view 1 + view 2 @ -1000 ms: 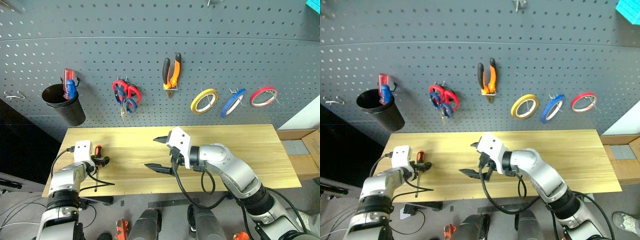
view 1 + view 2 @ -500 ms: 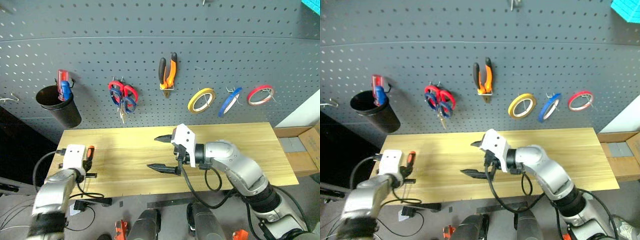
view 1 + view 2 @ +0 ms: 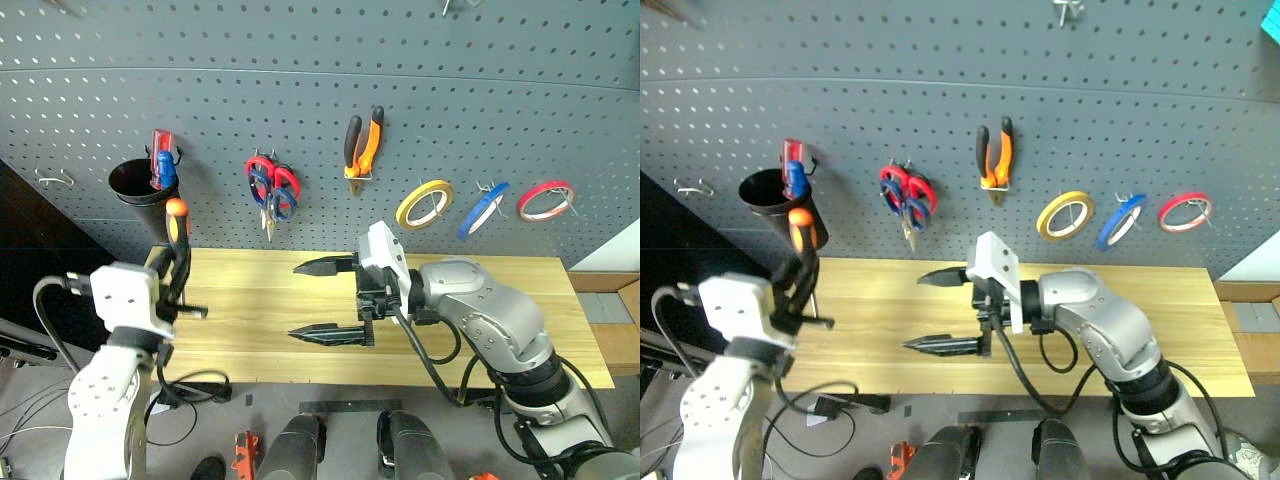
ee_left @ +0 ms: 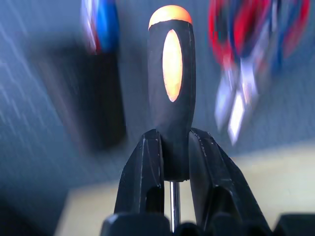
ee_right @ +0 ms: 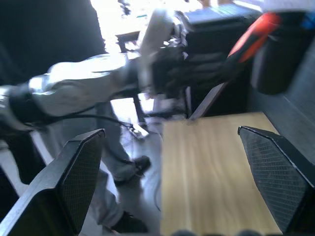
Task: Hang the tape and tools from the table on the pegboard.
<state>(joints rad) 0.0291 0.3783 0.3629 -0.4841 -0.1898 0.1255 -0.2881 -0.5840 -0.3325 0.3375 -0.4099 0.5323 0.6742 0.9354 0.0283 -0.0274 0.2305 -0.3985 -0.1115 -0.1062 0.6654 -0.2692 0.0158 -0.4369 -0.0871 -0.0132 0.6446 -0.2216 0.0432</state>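
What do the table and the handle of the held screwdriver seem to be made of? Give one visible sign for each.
Table: light wood or a wood-look top, matt, with lengthwise grain lines. Screwdriver handle: probably moulded plastic or rubber, black with smooth orange inlays.

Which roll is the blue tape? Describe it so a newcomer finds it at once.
On the pegboard above the table, three tape rolls hang in a row on the right, beyond the pliers. The blue tape is the middle one, between a yellow roll and a red roll.
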